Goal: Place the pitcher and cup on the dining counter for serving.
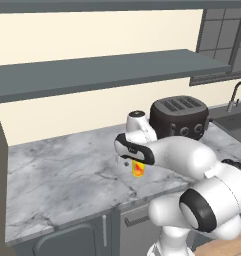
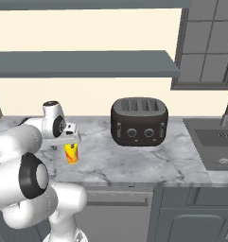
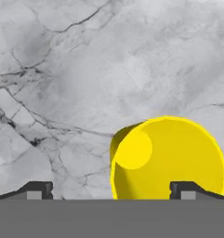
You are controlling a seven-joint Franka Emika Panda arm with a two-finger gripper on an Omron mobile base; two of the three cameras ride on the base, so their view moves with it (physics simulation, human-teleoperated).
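Note:
The small bright-yellow cup (image 1: 138, 170) (image 2: 71, 154) with red-orange marks stands upright on the marble counter (image 1: 67, 175), left of the toaster. My gripper (image 1: 134, 161) (image 2: 73, 140) (image 3: 111, 188) hangs just above it, pointing down, and is open. In the hand view I look into the cup's mouth (image 3: 169, 158); the cup sits off to the right, with the right fingertip (image 3: 183, 189) over its rim and the left fingertip (image 3: 38, 189) well clear over bare marble. The pitcher and the dining counter are out of view.
A dark four-slot toaster (image 1: 179, 117) (image 2: 139, 122) stands behind and right of the cup. A sink (image 2: 219, 142) with a faucet (image 1: 235, 97) is built into the counter's right end. A grey shelf (image 1: 107, 70) runs along the wall above.

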